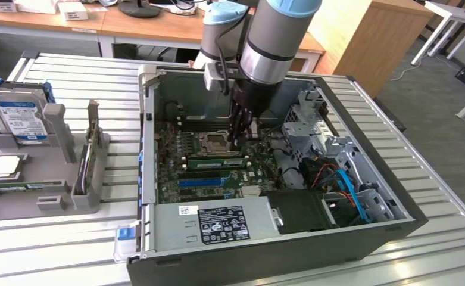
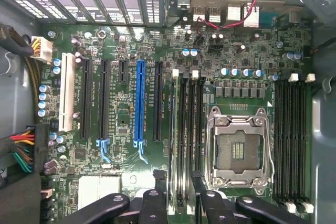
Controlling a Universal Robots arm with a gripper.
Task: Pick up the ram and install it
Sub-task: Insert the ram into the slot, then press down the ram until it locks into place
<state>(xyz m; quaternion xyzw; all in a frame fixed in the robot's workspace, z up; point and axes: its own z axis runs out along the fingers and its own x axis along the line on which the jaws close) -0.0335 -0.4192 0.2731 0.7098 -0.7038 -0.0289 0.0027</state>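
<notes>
The ram (image 1: 214,161) lies along a slot on the motherboard (image 1: 248,176), just on the near side of the empty processor socket (image 1: 214,143). The pick-up looks done and the seating at least begun, though I cannot tell whether it is pressed fully home. The claw (image 1: 239,143) hangs over the ram's end towards the exterior view's right, fingers spread wide and gripping nothing.

Open computer case (image 1: 296,262); CPU socket (image 2: 239,150); blue expansion slot (image 2: 139,103)
</notes>
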